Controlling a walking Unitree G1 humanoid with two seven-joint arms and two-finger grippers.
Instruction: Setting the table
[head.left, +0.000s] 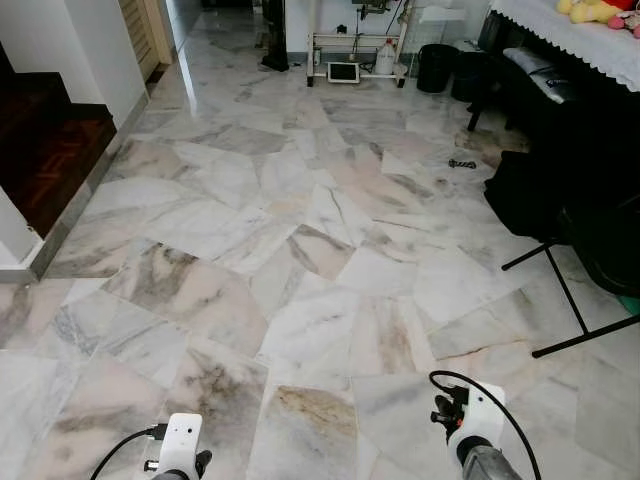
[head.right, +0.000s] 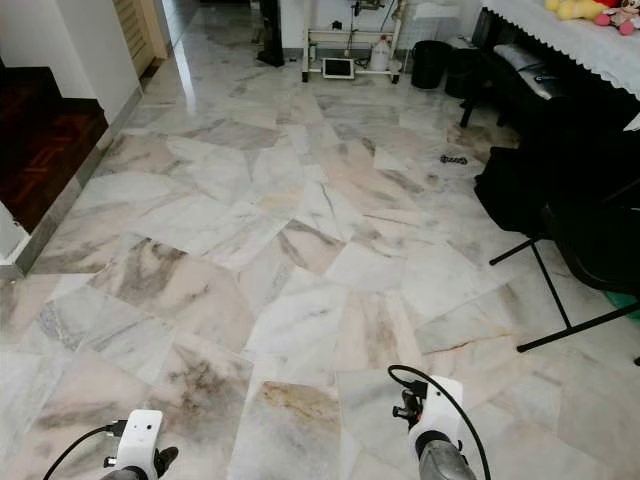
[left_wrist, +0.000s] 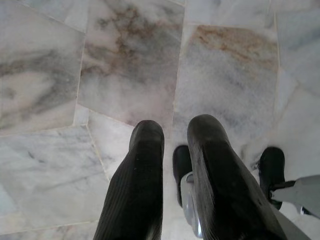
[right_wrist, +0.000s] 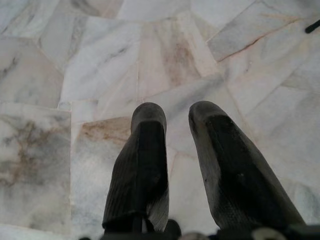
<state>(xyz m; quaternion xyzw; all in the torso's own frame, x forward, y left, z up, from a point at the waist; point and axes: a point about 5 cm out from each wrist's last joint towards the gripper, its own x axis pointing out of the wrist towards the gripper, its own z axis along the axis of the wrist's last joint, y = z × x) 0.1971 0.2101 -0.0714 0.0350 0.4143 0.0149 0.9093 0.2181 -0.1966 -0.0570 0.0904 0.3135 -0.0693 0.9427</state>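
Head views: robot stood on the marble floor (head.left: 300, 230); no tableware visible. Risk judged: tripping on black stand legs (head.left: 560, 290) at right.

Left wrist: left gripper (left_wrist: 172, 132) slightly parted, empty, over floor.

Right wrist: right gripper (right_wrist: 175, 117) slightly parted, empty.

You're over a glossy, polished marble floor (head.left: 300, 200) veined grey and brown. Beside it, the dark step (head.left: 50, 150) looks like wood. Each gripper's fingers (right_wrist: 145, 165) are matt black with ribbed inner faces.
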